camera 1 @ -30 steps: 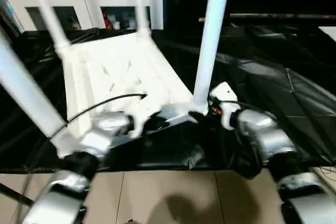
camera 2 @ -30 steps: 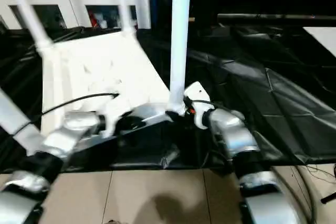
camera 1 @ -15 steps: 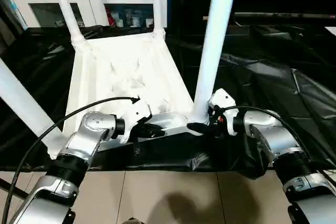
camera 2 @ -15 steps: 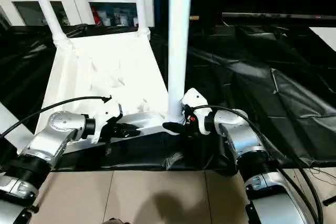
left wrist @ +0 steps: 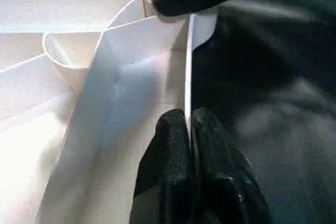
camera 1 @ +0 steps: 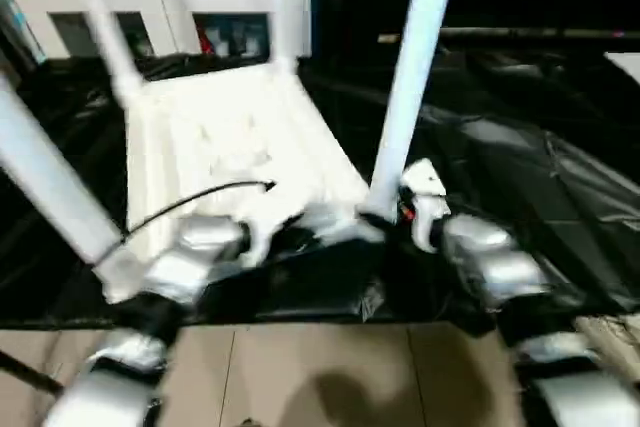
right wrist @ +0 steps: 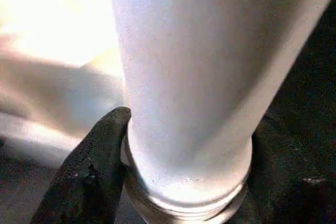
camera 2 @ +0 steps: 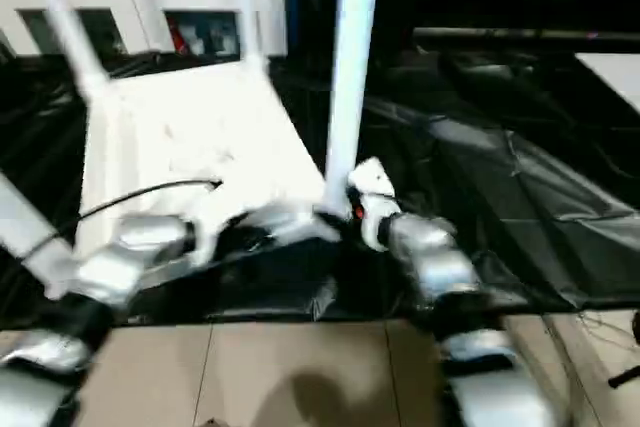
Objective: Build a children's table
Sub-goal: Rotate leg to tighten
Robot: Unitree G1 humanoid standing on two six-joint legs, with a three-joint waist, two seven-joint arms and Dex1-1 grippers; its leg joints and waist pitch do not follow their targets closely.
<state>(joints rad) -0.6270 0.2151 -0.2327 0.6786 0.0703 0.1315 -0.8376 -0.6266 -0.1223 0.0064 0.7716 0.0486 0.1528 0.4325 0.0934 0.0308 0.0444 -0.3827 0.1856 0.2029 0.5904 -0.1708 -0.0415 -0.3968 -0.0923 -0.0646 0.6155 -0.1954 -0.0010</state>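
Observation:
The white tabletop (camera 1: 230,137) lies upside down on a black sheet, ribs up. A leg stands in each corner socket: near right (camera 1: 410,77), near left (camera 1: 45,177), far left (camera 1: 100,27) and far right (camera 1: 275,7). My left gripper (camera 1: 300,232) is shut on the tabletop's thin near rim (left wrist: 187,66); in the left wrist view its fingers (left wrist: 173,135) pinch that wall. My right gripper (camera 1: 385,215) is shut on the base of the near right leg (right wrist: 184,77), with a black finger (right wrist: 94,166) against its side just above the socket.
A white cabinet (camera 1: 180,7) with glass doors stands behind the work. The black sheet (camera 1: 520,147) spreads wide to the right, creased. Tan floor tiles (camera 1: 320,377) run along the near side. A black cable (camera 1: 190,202) arcs over my left forearm.
The whole picture has shifted with the camera. Both grippers keep the same holds on the rim and the leg.

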